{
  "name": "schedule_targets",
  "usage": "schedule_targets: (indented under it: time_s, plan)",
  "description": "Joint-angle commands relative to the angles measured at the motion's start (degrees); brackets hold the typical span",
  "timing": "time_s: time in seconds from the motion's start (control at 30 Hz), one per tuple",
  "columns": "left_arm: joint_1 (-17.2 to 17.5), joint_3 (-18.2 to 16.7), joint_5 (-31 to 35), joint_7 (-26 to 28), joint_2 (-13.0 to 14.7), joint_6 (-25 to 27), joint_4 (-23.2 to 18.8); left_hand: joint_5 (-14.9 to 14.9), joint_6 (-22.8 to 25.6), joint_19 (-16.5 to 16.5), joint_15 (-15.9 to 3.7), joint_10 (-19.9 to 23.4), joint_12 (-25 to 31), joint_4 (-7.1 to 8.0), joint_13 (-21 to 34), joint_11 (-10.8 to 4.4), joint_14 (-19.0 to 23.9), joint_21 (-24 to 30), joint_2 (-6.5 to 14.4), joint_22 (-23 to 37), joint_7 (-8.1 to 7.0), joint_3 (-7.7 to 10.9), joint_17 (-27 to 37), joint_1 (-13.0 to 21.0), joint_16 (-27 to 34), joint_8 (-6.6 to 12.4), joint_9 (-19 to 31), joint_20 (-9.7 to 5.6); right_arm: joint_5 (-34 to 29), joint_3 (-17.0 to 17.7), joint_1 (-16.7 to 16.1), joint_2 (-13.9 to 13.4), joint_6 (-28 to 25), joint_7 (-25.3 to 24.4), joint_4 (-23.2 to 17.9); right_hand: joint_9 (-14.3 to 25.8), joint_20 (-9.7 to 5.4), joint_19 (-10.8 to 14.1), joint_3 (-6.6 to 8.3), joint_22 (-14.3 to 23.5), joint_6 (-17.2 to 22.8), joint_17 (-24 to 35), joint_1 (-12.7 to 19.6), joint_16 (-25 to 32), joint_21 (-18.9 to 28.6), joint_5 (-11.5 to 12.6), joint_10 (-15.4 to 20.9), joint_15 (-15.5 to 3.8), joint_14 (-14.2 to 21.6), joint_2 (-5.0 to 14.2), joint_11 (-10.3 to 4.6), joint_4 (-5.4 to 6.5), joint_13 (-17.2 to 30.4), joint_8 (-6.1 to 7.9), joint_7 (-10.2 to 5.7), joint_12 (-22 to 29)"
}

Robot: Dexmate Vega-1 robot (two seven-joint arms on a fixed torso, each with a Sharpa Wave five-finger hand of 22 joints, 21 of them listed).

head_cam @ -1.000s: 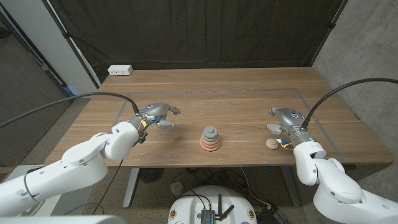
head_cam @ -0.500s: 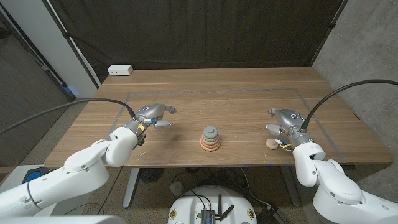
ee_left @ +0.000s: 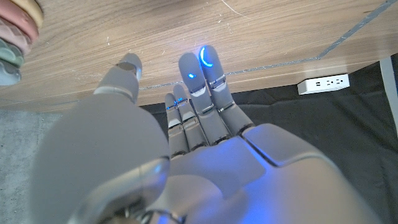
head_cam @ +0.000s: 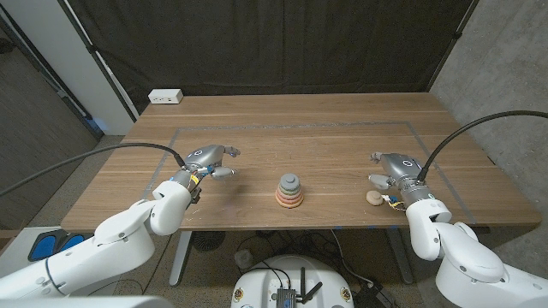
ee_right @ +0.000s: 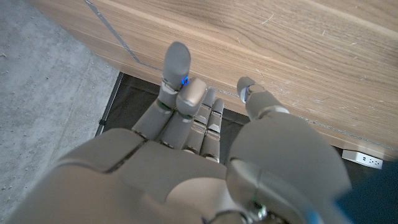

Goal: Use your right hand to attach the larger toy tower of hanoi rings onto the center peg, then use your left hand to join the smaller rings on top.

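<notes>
A stack of pastel rings (head_cam: 289,192) stands at the table's middle near the front edge, widest pinkish rings at the bottom and a grey piece on top; its edge also shows as the ring stack (ee_left: 13,31). My left hand (head_cam: 211,158) hovers to the stack's left, fingers spread toward it, holding nothing. The left hand (ee_left: 186,143) shows its fingers straight above the wood. My right hand (head_cam: 391,167) sits far to the stack's right, fingers loosely apart and empty, as the right hand (ee_right: 205,143) also shows. A small beige round piece (head_cam: 374,198) lies on the table beside the right wrist.
A white power strip (head_cam: 165,97) lies at the table's back left corner, also seen as the power strip (ee_left: 322,83). A thin tape outline (head_cam: 300,126) frames the work area. Black curtains hang behind the table.
My left hand has drawn back a little to the left, away from the ring stack. The right hand has shifted slightly toward the front edge. The stack and beige piece have not moved.
</notes>
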Motion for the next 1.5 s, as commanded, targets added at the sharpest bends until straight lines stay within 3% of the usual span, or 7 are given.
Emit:
schedule_targets:
  time_s: [0.03,0.2,0.43,0.57,1.1,1.5]
  plan:
    - [0.21,-0.2,-1.37,1.43,-0.35,-0.86,0.83,0.32,0.3,-0.15,-5.83,0.1,0.07,-0.07,0.26,-0.03,-0.17,-0.33,0.44,0.1,0.09,0.33,0.23,-0.04,-0.01,0.03,0.04,-8.36,3.24,0.81,-1.08,-2.8,-2.25,0.08,-2.01,-0.01,-2.84,-0.62,0.33,-0.02,-0.29,-0.14,0.0,-0.54,-0.32,0.32,-1.04,-1.45,-1.04,-1.28,0.26,-0.15,-0.05,-0.23,0.19,-0.24]
    - [0.17,-0.61,-1.97,1.6,-0.2,-1.35,1.17,0.31,0.3,-0.16,-5.83,0.21,0.11,0.01,0.37,0.07,-0.16,-0.37,0.59,0.1,0.18,0.38,0.32,-0.23,0.02,-0.01,0.05,-8.33,4.39,0.03,-0.3,-4.28,-3.51,1.04,-2.97,-0.18,-2.83,-1.13,0.18,-0.13,-0.31,-0.22,-0.26,-1.09,-0.47,0.18,-2.17,-1.46,-2.02,-2.22,0.34,-0.14,-0.27,-0.46,0.13,-0.28]
    - [-0.3,-0.84,-2.81,1.58,-0.14,-2.19,1.95,0.29,0.4,-0.12,-5.83,0.44,0.18,0.1,0.6,0.17,-0.22,-0.41,0.89,0.07,0.25,0.5,0.41,-0.62,-0.02,-0.08,0.08,-8.24,3.95,-4.06,3.36,-5.73,-7.17,4.16,-4.35,-0.6,-2.78,-2.34,-0.2,-0.53,-0.9,-0.96,-0.48,-2.74,-0.93,-0.3,-4.66,-1.48,-4.22,-3.93,0.69,-0.22,-0.67,-1.23,0.18,-0.37]
    - [-0.85,-0.74,-3.18,1.38,-0.1,-2.84,2.45,0.28,0.49,-0.07,-5.83,0.5,0.19,0.12,0.74,0.37,-0.35,-0.42,1.08,0.06,0.43,0.59,0.34,-0.8,-0.17,-0.11,0.09,-8.19,3.55,-6.47,5.27,-5.99,-9.2,5.22,-4.86,-1.02,-2.79,-3.23,-0.66,-0.69,-3.13,-1.3,-0.33,-3.66,-1.15,-1.03,-6.48,-1.5,-5.26,-5.08,0.89,-0.19,-1.05,-2.56,0.36,-0.29]
    - [-4.77,1.67,-2.96,-0.27,-0.76,-4.53,3.88,0.29,1.12,-0.02,-5.83,0.81,0.28,0.17,1.0,0.42,-0.31,-0.45,1.68,0.04,0.59,0.91,0.54,-1.14,-0.18,-0.01,0.13,-8.14,7.33,-9.97,7.61,-6.19,-12.51,2.89,-5.36,-1.43,-2.82,-3.77,-1.55,-0.87,-2.07,-2.13,1.42,-4.64,-1.1,-2.64,-6.27,-1.53,-5.6,-5.51,0.58,-0.1,-1.82,-2.53,0.18,0.51]
    - [-4.33,1.14,-3.33,0.2,-0.66,-4.27,3.55,0.33,1.24,0.18,-5.84,0.92,0.24,0.05,1.14,0.48,-0.16,-0.46,1.98,0.01,0.51,1.19,0.74,-1.32,-0.12,-0.09,0.16,-8.18,9.03,-13.08,9.96,-5.92,-13.53,1.08,-5.07,-1.28,-2.83,-3.96,-1.76,-1.02,-1.87,-2.07,2.01,-4.78,-1.15,-3.1,-5.92,-1.53,-5.46,-5.33,0.39,-0.02,-2.04,-2.4,0.09,0.66]
